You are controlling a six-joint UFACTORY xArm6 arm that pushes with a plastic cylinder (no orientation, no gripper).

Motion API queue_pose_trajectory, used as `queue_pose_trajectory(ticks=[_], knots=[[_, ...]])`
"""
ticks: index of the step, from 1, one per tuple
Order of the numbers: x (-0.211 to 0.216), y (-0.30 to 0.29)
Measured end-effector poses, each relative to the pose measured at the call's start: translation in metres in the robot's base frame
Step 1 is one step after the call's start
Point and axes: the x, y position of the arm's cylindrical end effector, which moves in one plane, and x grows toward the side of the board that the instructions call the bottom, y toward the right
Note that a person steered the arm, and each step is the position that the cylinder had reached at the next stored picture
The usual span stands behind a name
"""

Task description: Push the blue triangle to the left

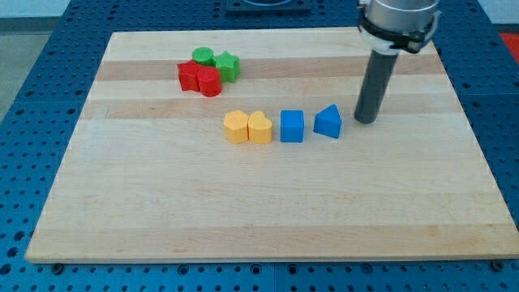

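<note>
The blue triangle (328, 122) lies on the wooden board right of centre. My tip (366, 121) stands just to the triangle's right, a small gap apart from it. The dark rod rises from the tip to the arm's grey end at the view's top right. A blue cube (292, 126) sits just left of the triangle, apart from it.
A yellow hexagon-like block (236, 127) and a yellow heart block (259, 128) touch each other left of the blue cube. At the upper left, two red blocks (199, 79) and two green blocks (216, 62) form a cluster. The board (268, 219) rests on a blue perforated table.
</note>
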Motion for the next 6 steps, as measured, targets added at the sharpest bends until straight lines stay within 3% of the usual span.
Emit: queue_pose_trajectory(ticks=[6], knots=[[0.006,-0.056]])
